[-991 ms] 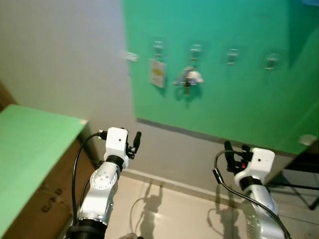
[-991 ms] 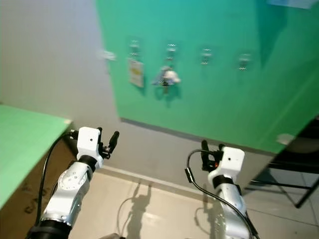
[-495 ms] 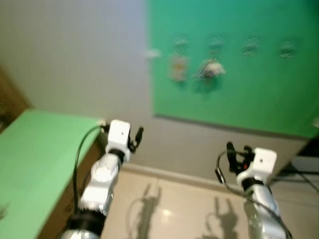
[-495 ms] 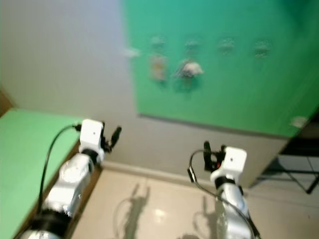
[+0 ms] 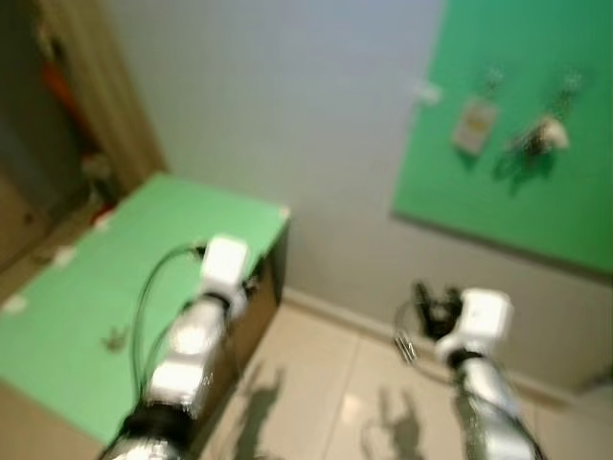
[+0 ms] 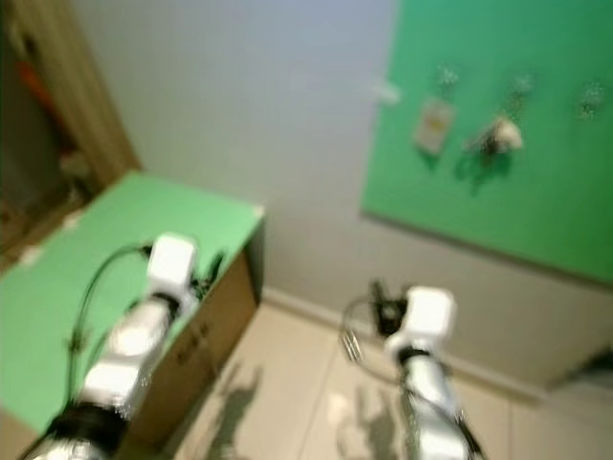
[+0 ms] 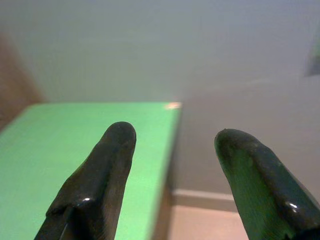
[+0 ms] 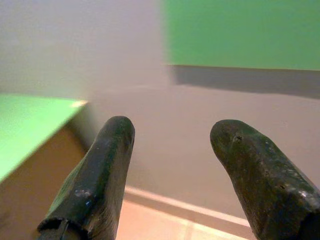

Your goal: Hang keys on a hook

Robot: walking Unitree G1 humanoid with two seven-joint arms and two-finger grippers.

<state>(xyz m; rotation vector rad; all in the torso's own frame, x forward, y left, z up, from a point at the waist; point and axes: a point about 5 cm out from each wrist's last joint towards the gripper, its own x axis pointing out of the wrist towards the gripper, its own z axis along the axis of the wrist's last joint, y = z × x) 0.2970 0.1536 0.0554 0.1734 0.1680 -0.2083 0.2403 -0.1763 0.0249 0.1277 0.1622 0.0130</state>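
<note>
At nine o'clock lies the green-topped table [image 5: 105, 287], a small dark thing, perhaps the keys [image 5: 115, 337], on it. The left gripper [image 7: 172, 150] hovers over its near edge, fingers wide, empty. The right gripper [image 8: 170, 150] likewise gapes above open floor [image 5: 316, 383]. At two o'clock the green board [image 5: 565, 211] carries hooks [image 5: 493, 77]. Judged: searching; next, reach the table.

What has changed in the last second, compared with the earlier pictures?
The head camera turned to the robot's left: the green board with its hooks and hanging keys slid rightward in view, and the green-topped table came in. Nothing was grasped or released. Both the left tool and the right tool stayed open and empty.
</note>
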